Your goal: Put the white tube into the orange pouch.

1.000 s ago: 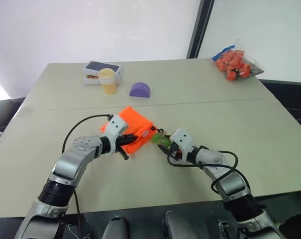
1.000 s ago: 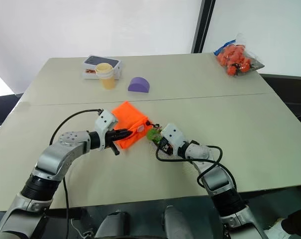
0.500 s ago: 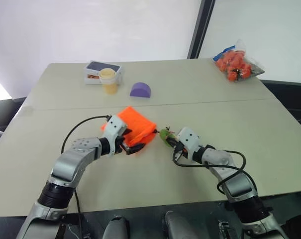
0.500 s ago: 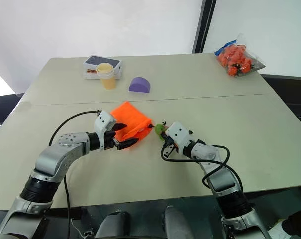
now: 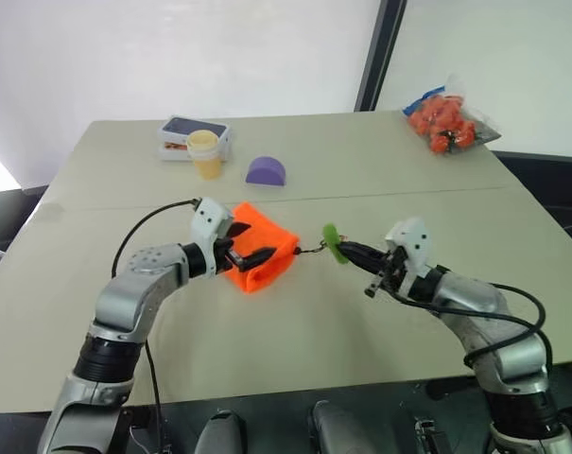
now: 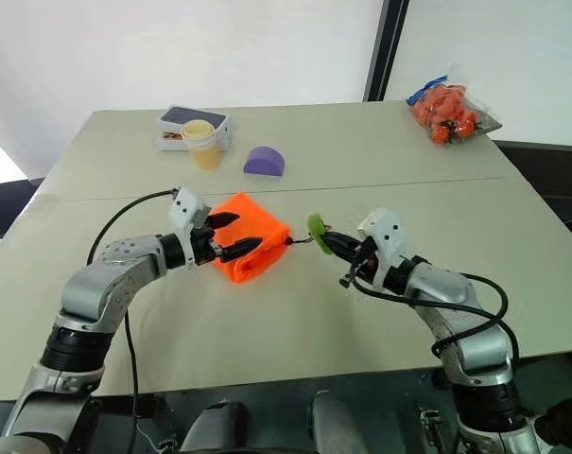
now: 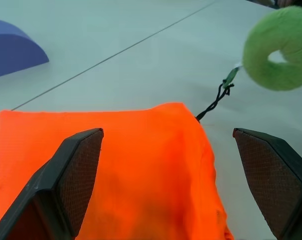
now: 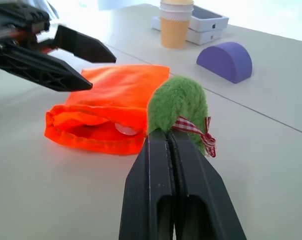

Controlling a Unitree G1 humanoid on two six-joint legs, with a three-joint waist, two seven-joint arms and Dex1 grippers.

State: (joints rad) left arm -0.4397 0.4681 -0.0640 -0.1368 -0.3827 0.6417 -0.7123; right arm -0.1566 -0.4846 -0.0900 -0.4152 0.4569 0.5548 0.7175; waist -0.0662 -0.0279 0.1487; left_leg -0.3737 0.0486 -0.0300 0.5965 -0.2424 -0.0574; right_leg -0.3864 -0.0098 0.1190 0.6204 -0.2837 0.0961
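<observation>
Orange pouch (image 6: 251, 238) lies on the desk (image 6: 295, 322), near the middle, mouth turned toward the robot's near side. Mouth gapes a little. In the right wrist view a pale rounded end shows just inside the opening, the white tube (image 8: 124, 129), lying within the pouch; the rest of it is hidden by fabric.

Left pincer (image 6: 234, 236): fingers spread wide, hovering at the pouch's left end, one finger above the fabric and one at its near edge. Holds nothing. Left wrist view shows both black fingers (image 7: 76, 170) apart, one over the orange cloth and the other close by its edge.

Right pincer (image 6: 329, 242): fingers pressed together, clamped on the green disc (image 6: 316, 227), a fuzzy ring with a small red-and-white checked ribbon. Disc is lifted off the desk, to the right of the pouch. Thin black cord (image 6: 299, 240) runs from the disc back to the pouch's right corner, close to taut.

Far left of the desk: pale yellow cup (image 6: 201, 143), upright, contents not visible from here. It stands just in front of a flat white box (image 6: 177, 120) with a dark top, lid on. Purple half-round block (image 6: 265, 161) sits to the right of the cup, apart from it.

Far right corner: clear bag (image 6: 449, 109) holding a heap of orange-red pieces, lying on its side at the desk edge.
</observation>
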